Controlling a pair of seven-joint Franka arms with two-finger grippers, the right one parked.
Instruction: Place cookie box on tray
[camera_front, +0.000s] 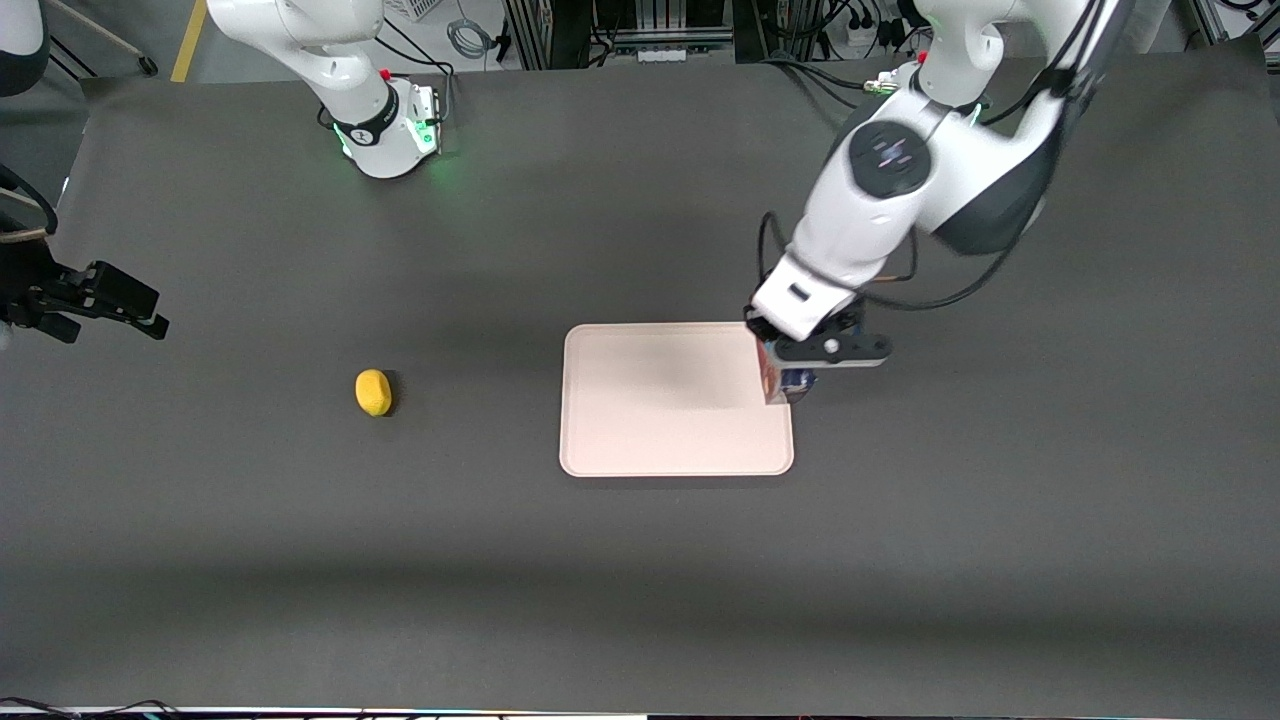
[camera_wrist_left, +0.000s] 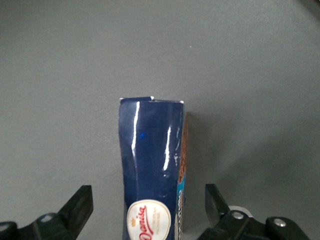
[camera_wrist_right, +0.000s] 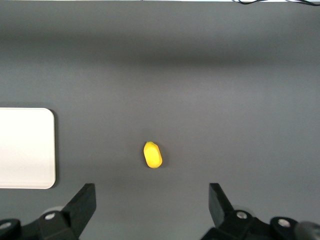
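The cookie box (camera_front: 790, 383) is a dark navy carton with a white round logo and a reddish-brown cookie picture on one side. It is over the tray's edge that faces the working arm's end. The tray (camera_front: 660, 440) is large, flat and pale pink. My left gripper (camera_front: 800, 365) hangs over the box. In the left wrist view the gripper (camera_wrist_left: 147, 195) is open, and the cookie box (camera_wrist_left: 152, 160) sits between the two black fingers (camera_wrist_left: 80, 200) with a gap on each side.
A small yellow lump (camera_front: 373, 391) lies on the table toward the parked arm's end, well away from the tray; the right wrist view shows the lump (camera_wrist_right: 153, 154) and a corner of the tray (camera_wrist_right: 25, 150). Dark grey mat surrounds everything.
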